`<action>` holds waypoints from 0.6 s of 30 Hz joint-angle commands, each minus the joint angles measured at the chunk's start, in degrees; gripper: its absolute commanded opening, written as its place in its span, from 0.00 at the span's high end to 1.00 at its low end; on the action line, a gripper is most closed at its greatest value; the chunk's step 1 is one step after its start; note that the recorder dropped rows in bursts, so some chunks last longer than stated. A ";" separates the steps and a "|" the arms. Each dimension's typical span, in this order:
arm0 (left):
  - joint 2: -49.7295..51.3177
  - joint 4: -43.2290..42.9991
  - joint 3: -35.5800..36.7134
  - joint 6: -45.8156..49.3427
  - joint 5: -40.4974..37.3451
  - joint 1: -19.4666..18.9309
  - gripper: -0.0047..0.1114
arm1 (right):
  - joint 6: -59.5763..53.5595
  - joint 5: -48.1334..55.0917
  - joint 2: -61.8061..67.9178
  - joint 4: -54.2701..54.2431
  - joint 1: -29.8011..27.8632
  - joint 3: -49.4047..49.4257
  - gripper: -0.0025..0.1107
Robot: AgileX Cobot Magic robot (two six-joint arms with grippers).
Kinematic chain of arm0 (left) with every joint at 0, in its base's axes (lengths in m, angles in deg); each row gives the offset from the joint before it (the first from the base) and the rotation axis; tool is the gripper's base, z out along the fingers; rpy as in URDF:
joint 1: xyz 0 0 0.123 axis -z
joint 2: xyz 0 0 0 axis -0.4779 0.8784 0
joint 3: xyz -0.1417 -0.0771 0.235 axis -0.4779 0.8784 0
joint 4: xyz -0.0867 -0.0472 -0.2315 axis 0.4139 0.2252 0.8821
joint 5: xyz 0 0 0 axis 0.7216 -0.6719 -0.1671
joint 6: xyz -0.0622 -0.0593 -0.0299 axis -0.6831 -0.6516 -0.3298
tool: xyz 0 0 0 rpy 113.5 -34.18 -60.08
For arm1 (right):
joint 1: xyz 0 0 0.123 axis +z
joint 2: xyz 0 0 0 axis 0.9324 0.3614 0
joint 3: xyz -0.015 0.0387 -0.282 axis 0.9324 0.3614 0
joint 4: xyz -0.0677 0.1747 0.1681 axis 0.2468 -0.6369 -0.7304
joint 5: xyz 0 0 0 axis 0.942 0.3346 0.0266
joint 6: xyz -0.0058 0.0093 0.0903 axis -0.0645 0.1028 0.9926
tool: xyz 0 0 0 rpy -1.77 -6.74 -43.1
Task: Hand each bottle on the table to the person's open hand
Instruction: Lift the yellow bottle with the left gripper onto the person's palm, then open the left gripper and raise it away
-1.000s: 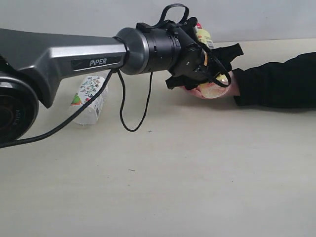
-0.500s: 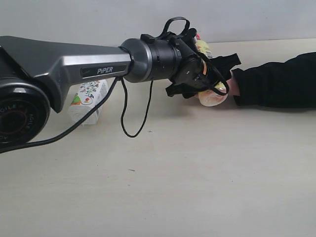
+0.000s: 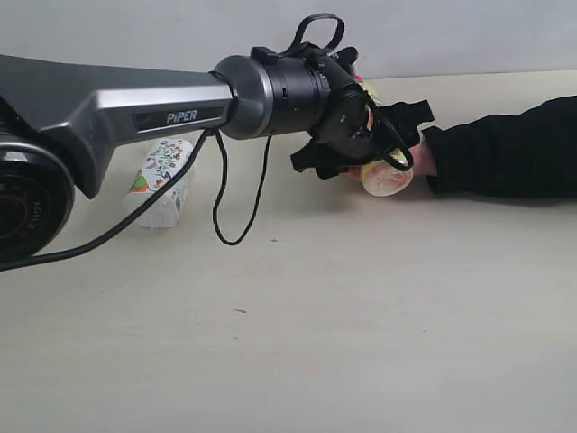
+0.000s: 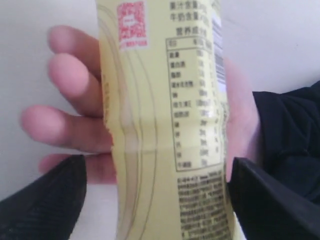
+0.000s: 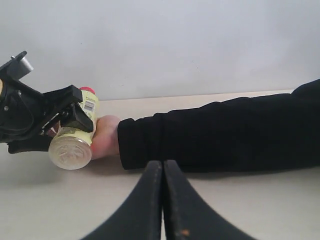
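Note:
The yellow bottle [image 3: 385, 178] with a red cap lies across the person's open hand [image 3: 422, 158], base toward the exterior camera. My left gripper [image 3: 368, 142] straddles it. In the left wrist view the yellow bottle [image 4: 165, 125] rests on the palm and fingers of the open hand [image 4: 75, 95]. The left gripper [image 4: 157, 172] stands open: one finger touches the bottle's side, the other is apart from it. The white floral bottle [image 3: 162, 180] lies on the table [image 3: 361, 316] at the left. My right gripper [image 5: 162, 164] is shut and empty, high over the table. The other two bottles are out of view.
The person's black sleeve [image 3: 505, 149] stretches in from the right along the table's far side. A loose black cable [image 3: 236, 225] hangs from the left arm [image 3: 135, 104] down to the tabletop. A pale wall [image 3: 451, 36] closes the back.
The left gripper has sunk a little with the yellow bottle, so that the bottle's base sits lower against the hand. The floral bottle and the right gripper have stayed put.

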 commanded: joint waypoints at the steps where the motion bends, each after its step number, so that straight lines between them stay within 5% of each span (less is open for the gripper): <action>1: -3.89 1.44 -0.05 6.60 -5.82 0.08 0.31 | 0.06 -0.18 -0.39 0.04 0.15 0.25 0.98; 7: -8.76 11.73 -0.05 28.40 -17.56 0.08 0.33 | 0.06 -0.18 -0.39 0.04 0.15 0.25 0.98; 9: -10.64 12.14 -0.05 33.13 -22.25 0.59 0.47 | 0.06 -0.18 -0.39 0.04 0.15 0.25 0.98; 13: -13.70 11.86 -0.05 33.25 -27.59 1.06 0.93 | 0.06 -0.18 -0.39 0.04 0.15 0.25 0.98; 18: -18.12 11.20 -0.05 35.48 -31.99 1.06 0.96 | 0.06 -0.18 -0.39 0.04 0.15 0.25 0.98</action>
